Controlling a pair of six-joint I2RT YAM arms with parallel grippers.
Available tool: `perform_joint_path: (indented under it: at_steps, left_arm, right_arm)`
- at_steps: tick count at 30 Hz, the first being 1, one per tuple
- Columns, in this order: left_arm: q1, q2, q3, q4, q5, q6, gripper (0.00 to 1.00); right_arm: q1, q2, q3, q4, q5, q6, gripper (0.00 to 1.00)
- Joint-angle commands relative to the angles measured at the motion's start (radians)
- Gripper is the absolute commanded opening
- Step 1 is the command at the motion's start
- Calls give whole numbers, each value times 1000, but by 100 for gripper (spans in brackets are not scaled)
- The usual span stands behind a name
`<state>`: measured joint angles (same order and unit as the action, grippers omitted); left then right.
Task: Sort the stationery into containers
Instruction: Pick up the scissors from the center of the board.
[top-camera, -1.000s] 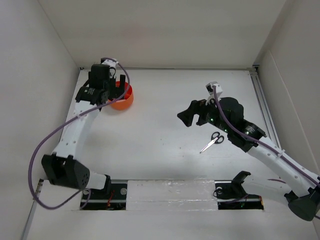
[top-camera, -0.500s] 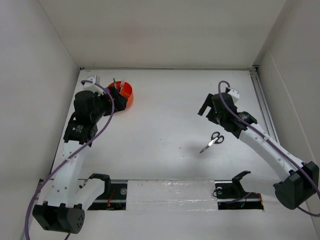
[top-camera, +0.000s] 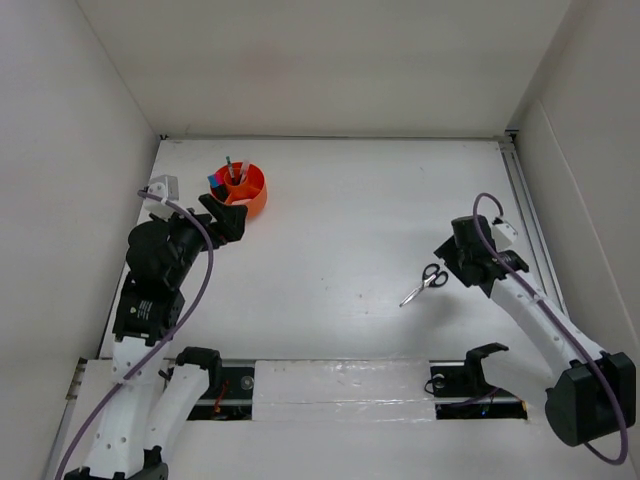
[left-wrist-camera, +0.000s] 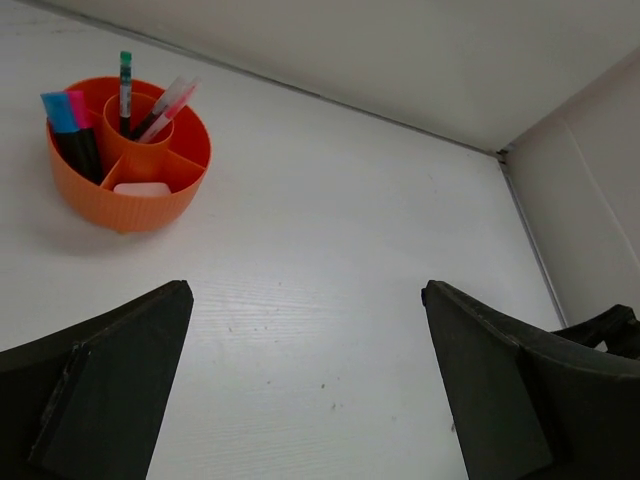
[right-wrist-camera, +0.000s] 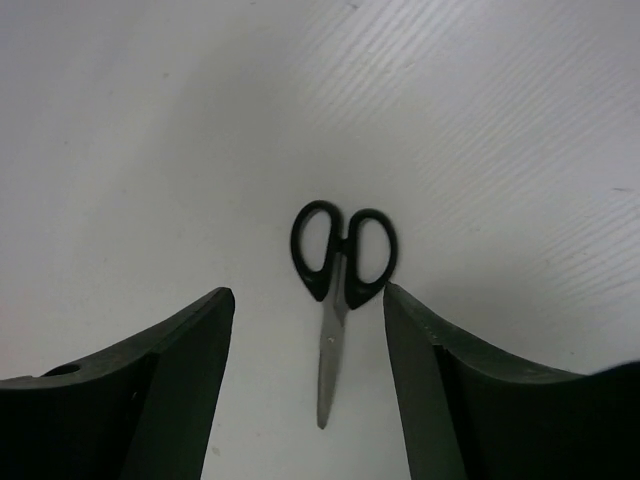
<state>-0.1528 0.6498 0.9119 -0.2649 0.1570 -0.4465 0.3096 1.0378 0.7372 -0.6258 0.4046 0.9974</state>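
The round orange organiser (top-camera: 254, 204) stands at the far left of the table. In the left wrist view its wall (left-wrist-camera: 120, 210) shows at upper left. It holds highlighters with blue and pink caps (left-wrist-camera: 68, 118), a dark pen (left-wrist-camera: 125, 90), a thin pink pen (left-wrist-camera: 170, 100) and a white eraser (left-wrist-camera: 140, 188). My left gripper (top-camera: 225, 216) is open and empty just near of the organiser (left-wrist-camera: 305, 290). The black-handled scissors (top-camera: 425, 282) lie closed on the table at the right. My right gripper (top-camera: 452, 262) is open just right of their handles. The scissors (right-wrist-camera: 340, 270) lie below its fingers (right-wrist-camera: 308, 292), blades pointing to the near left.
White walls enclose the table on the left, back and right. A metal rail (top-camera: 525, 200) runs along the right edge. A taped strip (top-camera: 340, 382) with the arm mounts lies along the near edge.
The left arm has drawn back from above the organiser to its near side, uncovering it. The right gripper has swung right and nearer, from mid-table to the scissors' handles.
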Motion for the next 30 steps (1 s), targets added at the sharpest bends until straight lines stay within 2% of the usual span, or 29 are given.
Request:
perform_joint_path:
  at_steps: [1, 2, 7, 10, 12, 14, 23, 30]
  left_arm:
    - [-11, -42, -34, -14, -52, 35, 100]
    - [-11, -55, -34, -14, -53, 46, 100]
    - [-11, -59, -34, -14, -53, 55, 100]
    - [-11, -3, -34, -37, -53, 55, 100]
    - [-11, 27, -22, -57, -53, 55, 100]
    - [-11, 46, -11, -66, -42, 65, 100]
    - [-11, 37, -11, -66, -42, 65, 100]
    - [-11, 37, -11, -66, -42, 74, 100]
  right_arm:
    - [-104, -30, -47, 5, -62, -9, 66]
    - [-147, -30, -62, 17, -87, -28, 65]
    - [-179, -12, -62, 1, -118, -49, 63]
    - [-190, 36, -52, 1, -130, -59, 53]
    - [-190, 91, -52, 15, -153, -80, 39]
    - [-190, 137, -27, 15, -153, -80, 35]
    - [-190, 166, -55, 57, -184, -80, 36]
    - [-190, 269, -24, 57, -184, -98, 37]
